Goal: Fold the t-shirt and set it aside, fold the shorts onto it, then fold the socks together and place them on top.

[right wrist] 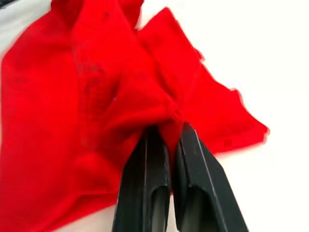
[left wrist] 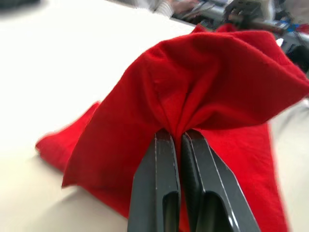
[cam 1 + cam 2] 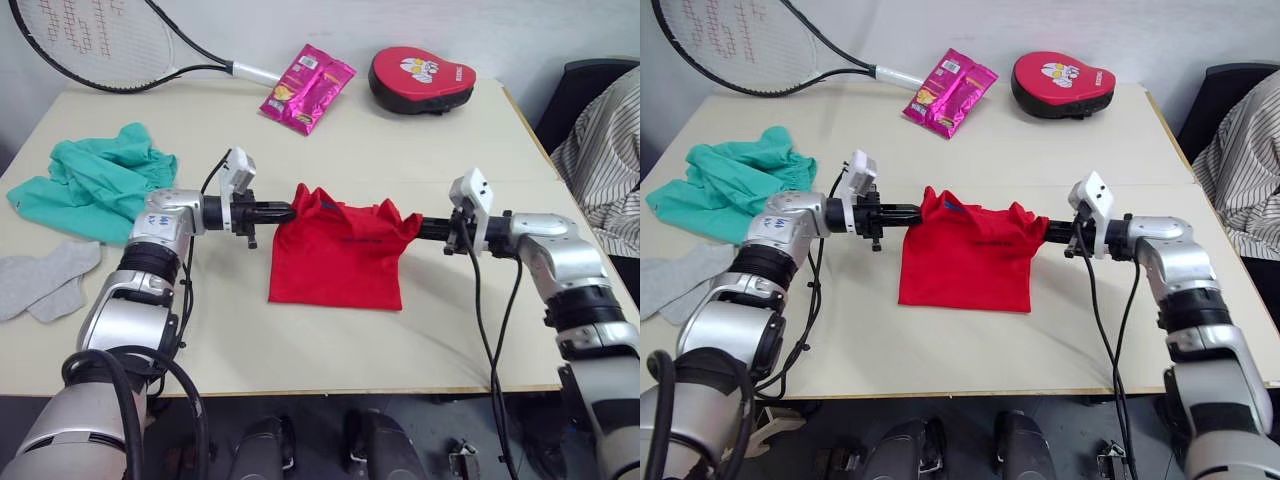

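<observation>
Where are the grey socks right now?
The socks lie flat at the table's left edge, just in front of the shorts and beside the robot's left arm.

Landmark: t-shirt (image 3: 335,262), near the middle of the table (image 3: 330,350), toward its front edge.
Left gripper (image 3: 290,211): at the t-shirt's upper left corner, pinched onto the cloth.
Right gripper (image 3: 412,228): at the t-shirt's upper right corner, pinched onto the cloth.
Shorts (image 3: 95,182): left of the t-shirt, well apart, near the table's left edge.
Socks (image 3: 42,280): left of the t-shirt, in front of the shorts.
Snack packet (image 3: 308,87): behind the t-shirt.
Padded mitt (image 3: 421,80): behind and right of the t-shirt, right of the packet.
Tennis racket (image 3: 120,45): behind and left of the t-shirt, at the far edge.
Person's sleeve (image 3: 605,150): right of the t-shirt, off the table.
</observation>
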`<action>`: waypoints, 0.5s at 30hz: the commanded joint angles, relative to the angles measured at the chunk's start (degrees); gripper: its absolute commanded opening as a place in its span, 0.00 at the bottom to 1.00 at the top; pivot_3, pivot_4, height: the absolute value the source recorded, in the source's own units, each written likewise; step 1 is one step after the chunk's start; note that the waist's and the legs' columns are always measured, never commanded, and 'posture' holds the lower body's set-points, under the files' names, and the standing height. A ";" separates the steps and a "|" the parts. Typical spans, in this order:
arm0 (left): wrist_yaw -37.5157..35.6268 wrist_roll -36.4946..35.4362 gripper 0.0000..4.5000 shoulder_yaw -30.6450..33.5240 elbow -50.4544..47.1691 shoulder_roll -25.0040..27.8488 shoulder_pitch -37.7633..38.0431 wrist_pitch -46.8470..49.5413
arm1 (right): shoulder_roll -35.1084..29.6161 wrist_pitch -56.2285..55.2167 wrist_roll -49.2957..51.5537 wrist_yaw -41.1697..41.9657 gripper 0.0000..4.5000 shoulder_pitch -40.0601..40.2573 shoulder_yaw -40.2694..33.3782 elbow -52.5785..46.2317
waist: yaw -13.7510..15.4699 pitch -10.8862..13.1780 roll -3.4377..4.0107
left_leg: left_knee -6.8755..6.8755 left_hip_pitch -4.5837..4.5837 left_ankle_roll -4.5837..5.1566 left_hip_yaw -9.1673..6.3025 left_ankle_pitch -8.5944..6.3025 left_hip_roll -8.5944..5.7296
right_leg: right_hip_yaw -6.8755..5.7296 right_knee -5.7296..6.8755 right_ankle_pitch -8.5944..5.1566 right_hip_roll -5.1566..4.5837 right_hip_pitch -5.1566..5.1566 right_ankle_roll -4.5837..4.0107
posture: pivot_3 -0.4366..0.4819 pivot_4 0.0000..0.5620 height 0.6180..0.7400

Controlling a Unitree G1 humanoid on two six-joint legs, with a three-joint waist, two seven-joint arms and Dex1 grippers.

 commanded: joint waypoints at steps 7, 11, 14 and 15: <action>5.82 5.15 0.01 6.49 7.68 -2.68 -2.58 -4.27 | 4.72 -8.35 -5.93 -4.44 0.00 -5.81 -4.91 16.91 | -0.26 0.00 0.00 | 0.35 -0.27 -0.01 -0.07 0.12 0.02 | 0.19 0.38 0.00 -0.06 -0.31 -0.01 | 0.48 0.27 1.00; 7.70 3.88 0.01 10.97 8.32 -3.03 -3.04 -2.01 | 6.27 -9.65 -6.33 -5.38 0.00 -6.30 -6.85 18.77 | -0.37 0.00 0.00 | 0.46 -0.26 0.03 -0.13 0.16 -0.03 | 0.28 0.44 0.01 -0.44 -0.30 -0.03 | 0.48 0.27 1.00; 8.37 3.52 0.01 13.62 8.58 -3.01 -3.40 1.22 | 6.94 -9.29 -6.45 -5.93 0.00 -6.54 -8.08 19.30 | -0.44 0.00 0.01 | 0.43 -0.27 0.02 -0.14 0.17 -0.03 | 0.27 0.64 0.01 -0.46 -0.30 -0.03 | 0.48 0.27 1.00; 9.01 3.93 0.06 13.98 8.57 -2.97 -3.26 1.74 | 7.16 -9.22 -6.46 -6.49 0.00 -6.62 -8.55 19.46 | -0.46 0.00 0.01 | 0.44 -0.28 0.02 -0.14 0.17 -0.04 | 0.26 0.66 0.01 -0.46 -0.30 -0.03 | 0.48 0.27 1.00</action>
